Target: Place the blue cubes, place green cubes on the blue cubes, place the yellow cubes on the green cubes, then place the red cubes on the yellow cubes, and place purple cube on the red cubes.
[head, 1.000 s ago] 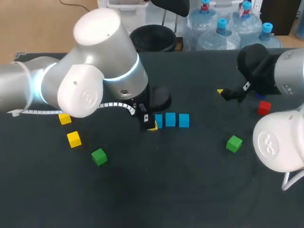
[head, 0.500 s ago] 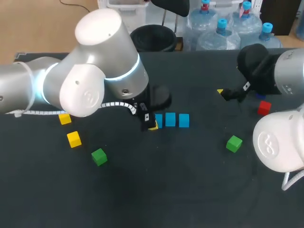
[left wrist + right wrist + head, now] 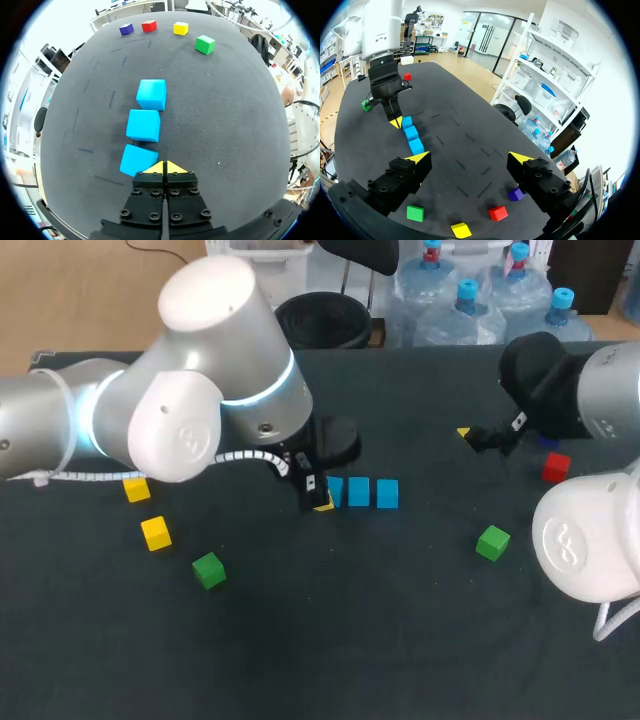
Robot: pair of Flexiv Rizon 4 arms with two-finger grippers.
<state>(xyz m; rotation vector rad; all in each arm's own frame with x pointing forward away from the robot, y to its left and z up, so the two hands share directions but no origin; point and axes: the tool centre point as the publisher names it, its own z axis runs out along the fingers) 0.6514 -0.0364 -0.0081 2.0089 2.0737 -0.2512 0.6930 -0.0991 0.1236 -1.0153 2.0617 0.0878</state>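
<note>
Three blue cubes (image 3: pixel 143 125) form the base row on the desk (image 3: pixel 400 640). Left jaws, pressed together, touch its end, likely for nudging. Right jaws hang spread apart, empty.

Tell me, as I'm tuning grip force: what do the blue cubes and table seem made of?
Blue cubes: probably painted wood or hard plastic; even matte colour, crisp edges. Table: dark felt-like mat, it seems; matte, speckled, faintly scuffed.

left gripper (image 3: pixel 321 503) just beside three blue cubes (image 3: pixel 359 492).
</note>
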